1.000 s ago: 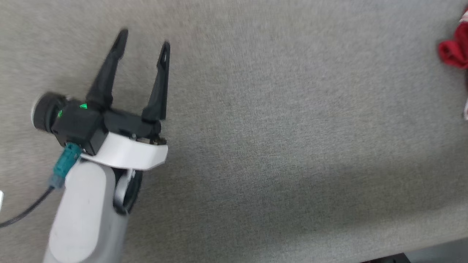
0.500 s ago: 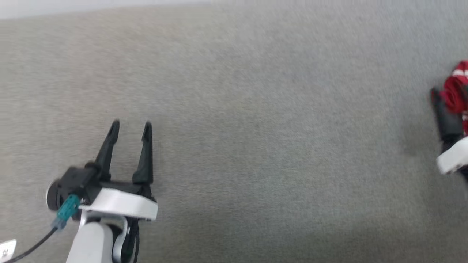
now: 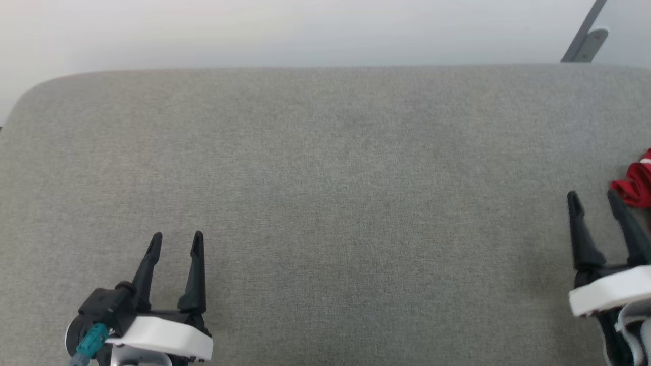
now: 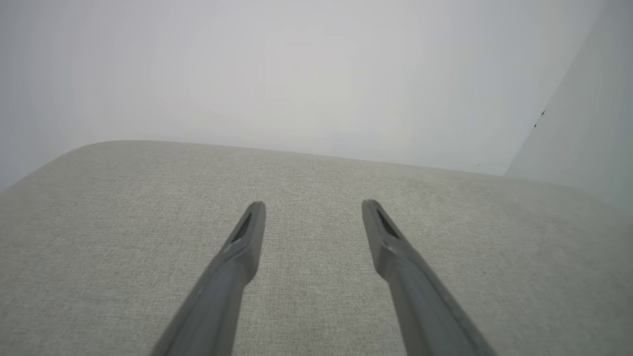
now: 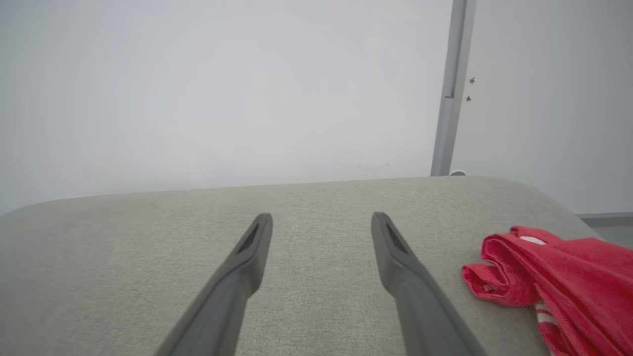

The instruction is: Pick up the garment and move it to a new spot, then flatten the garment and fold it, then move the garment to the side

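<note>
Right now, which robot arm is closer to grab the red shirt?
The right one. The right gripper is open and sits just beside the garment, at the right edge of the head view. The left gripper is far across the grey surface.

garment [image 3: 637, 184]: just right of right gripper [image 3: 592, 195], cut by head view's right edge; right wrist view crops it at right and bottom edges
right gripper base: cropped at lower right corner
left gripper [image 3: 177, 236] wrist: cut by bottom edge

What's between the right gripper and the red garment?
Nothing. In the right wrist view, a bare strip of grey fabric surface separates the right gripper from the garment.
</note>
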You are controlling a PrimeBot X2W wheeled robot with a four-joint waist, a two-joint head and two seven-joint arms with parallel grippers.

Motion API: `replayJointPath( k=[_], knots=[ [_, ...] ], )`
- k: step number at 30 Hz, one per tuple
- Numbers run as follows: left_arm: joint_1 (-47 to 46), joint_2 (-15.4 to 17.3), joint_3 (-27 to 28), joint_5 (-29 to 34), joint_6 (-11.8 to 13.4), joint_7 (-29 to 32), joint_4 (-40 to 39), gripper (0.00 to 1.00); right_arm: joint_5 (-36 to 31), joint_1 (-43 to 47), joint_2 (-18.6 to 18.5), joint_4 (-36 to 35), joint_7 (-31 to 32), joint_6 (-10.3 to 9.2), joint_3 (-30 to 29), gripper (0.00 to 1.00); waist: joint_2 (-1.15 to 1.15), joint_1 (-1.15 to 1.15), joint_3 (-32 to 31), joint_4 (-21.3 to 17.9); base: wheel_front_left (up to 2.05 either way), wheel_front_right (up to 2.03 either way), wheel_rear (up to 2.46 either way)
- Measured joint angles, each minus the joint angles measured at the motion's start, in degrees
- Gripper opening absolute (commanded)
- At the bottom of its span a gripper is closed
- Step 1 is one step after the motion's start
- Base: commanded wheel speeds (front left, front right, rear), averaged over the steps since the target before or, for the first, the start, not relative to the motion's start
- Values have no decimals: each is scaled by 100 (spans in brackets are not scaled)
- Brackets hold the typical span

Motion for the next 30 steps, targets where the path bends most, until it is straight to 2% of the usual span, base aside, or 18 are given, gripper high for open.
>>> replayJointPath(
  k=[6,17,30],
  knots=[
    [245,-23,-83,-4,0,0,-151,100,-297,450,346,-461,-1,0,-188,100,0,0,-218,63,0,0,0],
    [528,-70,-67,68,0,0,-547,100,-561,879,679,-911,21,-1,-380,100,0,0,-336,160,0,0,0],
    [594,-89,-22,97,0,0,-612,100,-544,907,760,-996,119,-1,-279,100,0,0,-378,152,0,0,0]
  ],
)
